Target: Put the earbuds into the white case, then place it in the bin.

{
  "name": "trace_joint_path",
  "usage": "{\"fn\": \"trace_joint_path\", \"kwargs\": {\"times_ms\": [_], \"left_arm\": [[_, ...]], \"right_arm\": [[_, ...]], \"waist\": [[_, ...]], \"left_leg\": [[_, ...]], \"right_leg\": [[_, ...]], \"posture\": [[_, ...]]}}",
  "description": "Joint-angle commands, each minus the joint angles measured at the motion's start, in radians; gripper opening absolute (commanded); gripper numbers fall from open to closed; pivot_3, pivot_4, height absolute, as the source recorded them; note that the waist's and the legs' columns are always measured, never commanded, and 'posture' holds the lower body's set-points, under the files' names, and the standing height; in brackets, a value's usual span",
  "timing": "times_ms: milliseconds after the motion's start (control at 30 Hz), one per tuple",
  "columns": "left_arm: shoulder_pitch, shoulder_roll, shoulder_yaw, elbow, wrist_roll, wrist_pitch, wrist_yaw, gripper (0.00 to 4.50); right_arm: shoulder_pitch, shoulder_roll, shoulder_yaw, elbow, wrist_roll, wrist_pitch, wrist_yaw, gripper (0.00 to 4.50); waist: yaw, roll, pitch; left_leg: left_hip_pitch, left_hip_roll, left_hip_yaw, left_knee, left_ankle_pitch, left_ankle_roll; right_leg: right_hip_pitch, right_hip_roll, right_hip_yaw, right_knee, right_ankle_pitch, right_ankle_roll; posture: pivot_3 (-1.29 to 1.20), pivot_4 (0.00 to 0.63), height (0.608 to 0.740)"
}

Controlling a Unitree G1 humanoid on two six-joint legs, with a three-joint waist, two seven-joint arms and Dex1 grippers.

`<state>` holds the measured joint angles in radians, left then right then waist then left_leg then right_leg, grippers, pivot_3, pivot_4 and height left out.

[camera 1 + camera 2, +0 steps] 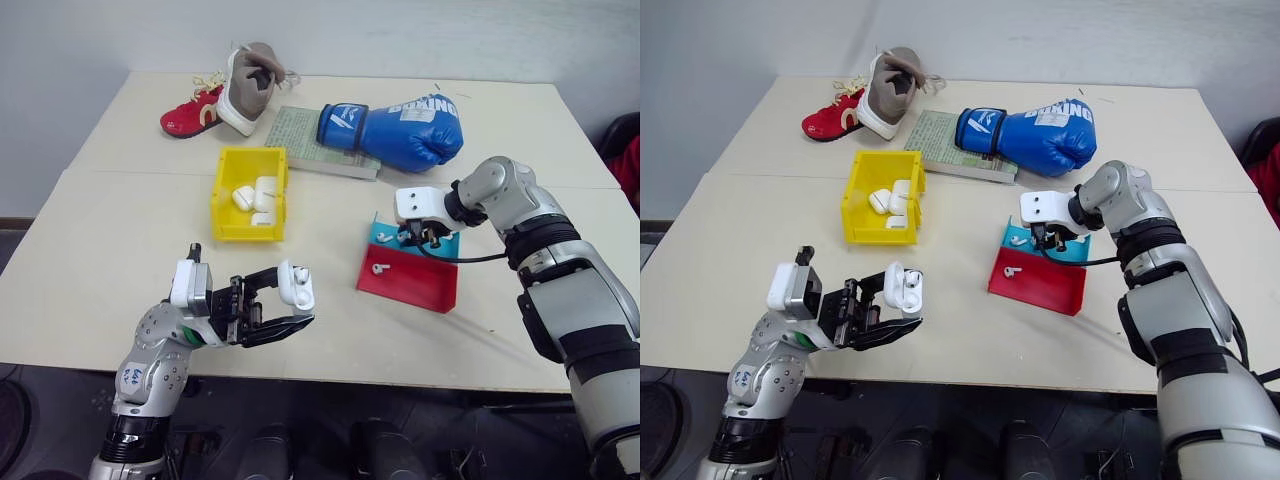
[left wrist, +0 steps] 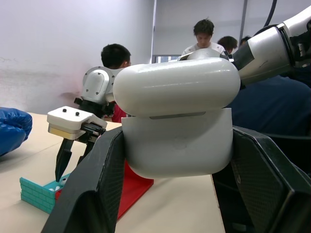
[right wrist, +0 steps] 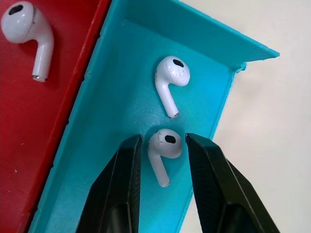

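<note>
Two tools: left tool (image 1: 275,308) pinches the white case (image 1: 296,285), right tool (image 3: 163,182) spread around an earbud (image 3: 163,148).

1. Pale beige table (image 1: 120,230), seam line crossing it from side to side.
2. Yellow bin (image 1: 250,194) standing left of centre, white cases inside.
3. Red-and-teal tray (image 1: 410,270) resting right of centre, well apart from the bin.
4. Blue boxing glove (image 1: 395,132) lying toward the far edge, partly over a greenish book (image 1: 305,140).
5. Red shoe (image 1: 190,113) and grey-and-white shoe (image 1: 248,88) lying at the far left, touching one another, just beside the book's corner.
</note>
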<state>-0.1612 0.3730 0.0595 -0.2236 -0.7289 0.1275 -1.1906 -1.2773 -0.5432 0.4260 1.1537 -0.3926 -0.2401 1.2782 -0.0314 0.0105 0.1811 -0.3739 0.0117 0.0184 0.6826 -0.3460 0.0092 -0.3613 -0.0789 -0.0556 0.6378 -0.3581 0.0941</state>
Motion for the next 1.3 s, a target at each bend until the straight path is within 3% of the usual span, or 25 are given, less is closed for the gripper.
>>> {"fn": "trace_joint_path", "kwargs": {"times_ms": [33,133,533,767,867,1000,1167,1300], "left_arm": [[0.005,0.001,0.002,-0.04,-0.004,-0.013,0.007,2.79],[0.006,0.003,0.005,-0.038,-0.005,-0.014,0.006,2.79],[-0.005,0.002,0.004,-0.028,-0.004,-0.014,0.003,2.79],[-0.039,-0.011,-0.002,-0.006,-0.003,-0.015,0.003,2.79],[-0.075,-0.027,0.001,0.012,-0.009,-0.016,0.008,2.79],[-0.132,-0.045,0.005,0.057,-0.013,-0.012,0.002,2.79],[-0.205,-0.06,-0.004,0.132,-0.005,-0.009,-0.025,2.79],[-0.252,-0.073,-0.021,0.168,0.011,-0.009,-0.032,2.79]], "right_arm": [[0.004,-0.005,0.007,0.024,-0.015,0.001,0.024,1.08],[0.005,-0.004,0.005,0.024,-0.015,0.001,0.019,0.44],[0.012,-0.019,-0.012,0.014,0.002,0.01,0.036,0.44],[-0.011,-0.054,-0.119,-0.058,0.123,0.073,0.112,0.44],[0.009,-0.117,-0.249,-0.205,0.286,0.17,0.225,0.44],[0.174,-0.152,-0.48,-0.582,0.643,0.434,0.317,0.44],[0.465,-0.095,-0.625,-1.179,1.023,0.871,0.07,0.44],[0.562,0.014,-0.703,-1.427,1.349,1.16,-0.215,0.44]], "waist": [[0.0,0.0,0.0],[0.0,0.0,0.0],[0.0,0.0,0.0],[0.001,0.001,0.0],[0.005,0.002,0.002],[0.009,0.002,0.002],[0.012,0.002,0.002],[0.006,0.003,0.002]], "left_leg": [[0.0,0.0,0.0,0.0,0.0,0.0],[0.0,0.0,0.0,0.0,0.0,0.0],[0.001,0.0,0.0,0.0,0.0,0.0],[0.0,0.0,0.0,0.0,0.0,0.0],[-0.001,0.0,0.0,0.0,0.0,0.0],[-0.002,0.0,-0.003,0.0,0.0,0.0],[-0.002,0.0,-0.007,0.0,0.0,-0.001],[-0.002,0.0,-0.005,0.001,0.001,-0.002]], "right_leg": [[0.0,0.0,0.0,0.0,0.0,0.0],[0.0,0.0,0.0,0.0,0.0,0.0],[0.0,0.0,0.0,0.0,0.0,0.0],[0.0,0.0,0.0,0.0,0.0,0.0],[-0.001,0.0,0.0,0.0,0.0,0.0],[0.0,0.0,-0.003,-0.001,0.0,0.0],[0.001,0.0,-0.006,0.0,0.0,0.0],[0.001,0.0,-0.006,0.0,0.0,0.0]], "posture": [[0.0,0.15,0.74],[0.0,0.15,0.74],[0.0,0.15,0.74],[0.0,0.15,0.74],[0.0,0.15,0.74],[0.0,0.15,0.74],[0.0,0.15,0.74],[0.0,0.15,0.74]]}}
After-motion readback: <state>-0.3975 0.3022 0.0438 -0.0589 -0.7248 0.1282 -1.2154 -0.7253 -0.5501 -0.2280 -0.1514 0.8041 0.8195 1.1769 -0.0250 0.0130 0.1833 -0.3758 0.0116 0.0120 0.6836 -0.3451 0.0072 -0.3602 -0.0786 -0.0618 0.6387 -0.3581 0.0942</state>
